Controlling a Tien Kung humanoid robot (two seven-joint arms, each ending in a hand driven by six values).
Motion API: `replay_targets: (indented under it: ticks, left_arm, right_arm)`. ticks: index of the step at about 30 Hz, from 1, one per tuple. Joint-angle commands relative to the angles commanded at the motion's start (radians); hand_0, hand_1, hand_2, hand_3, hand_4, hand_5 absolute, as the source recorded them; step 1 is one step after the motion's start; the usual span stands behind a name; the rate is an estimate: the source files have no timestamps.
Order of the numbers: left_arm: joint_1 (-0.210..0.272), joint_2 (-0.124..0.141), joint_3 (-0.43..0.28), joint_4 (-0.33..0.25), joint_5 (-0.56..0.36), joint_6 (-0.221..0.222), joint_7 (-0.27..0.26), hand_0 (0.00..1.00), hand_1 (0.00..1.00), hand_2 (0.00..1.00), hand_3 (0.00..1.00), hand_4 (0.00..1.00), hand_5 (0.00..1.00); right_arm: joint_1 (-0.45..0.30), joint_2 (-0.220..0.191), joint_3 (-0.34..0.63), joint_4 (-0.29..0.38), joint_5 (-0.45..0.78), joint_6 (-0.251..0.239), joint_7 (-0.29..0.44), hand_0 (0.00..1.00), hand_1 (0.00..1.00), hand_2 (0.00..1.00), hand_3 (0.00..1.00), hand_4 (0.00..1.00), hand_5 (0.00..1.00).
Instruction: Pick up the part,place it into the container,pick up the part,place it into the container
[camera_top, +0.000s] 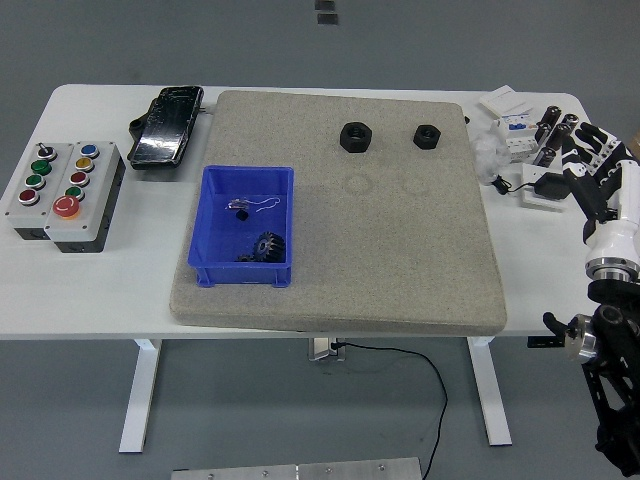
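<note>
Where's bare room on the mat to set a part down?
Free: the mat between the blue bin and its right edge, below the two black nuts. Crowded: the table's right end by the right hand.

Rough grey felt-like mat (400, 240), glossy blue plastic bin (243, 262)

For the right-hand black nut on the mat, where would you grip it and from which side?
Judging by its pose, from above: the right nut lies flat on the grey mat, bore upward, so fingers could pinch two opposite outer flats. It stands apart from the left nut, leaving room around it. The right hand, empty at the table's right edge, is nearest.
</note>
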Motion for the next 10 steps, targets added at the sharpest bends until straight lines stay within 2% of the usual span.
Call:
replay_targets:
  ticks: [5,10]
  left_arm:
    - [-0.002,-0.008,0.004,0.0,-0.016,0.002,-0.002,0.669,0.635,0.549,0.599,0.697,0.359]
    - [-0.009,-0.016,-0.004,0.0,0.014,0.02,0.008,0.668,0.635,0.549,0.599,0.697,0.358]
  right_arm:
    - [-0.007,-0.004,0.02,0.009,-0.001,-0.001,-0.004,0.683,0.704,0.733,0.686,0.769,0.324]
    - [-0.006,-0.006,0.035,0.018,-0.023,0.005,-0.02,0.684,0.704,0.734,0.684,0.771,0.322]
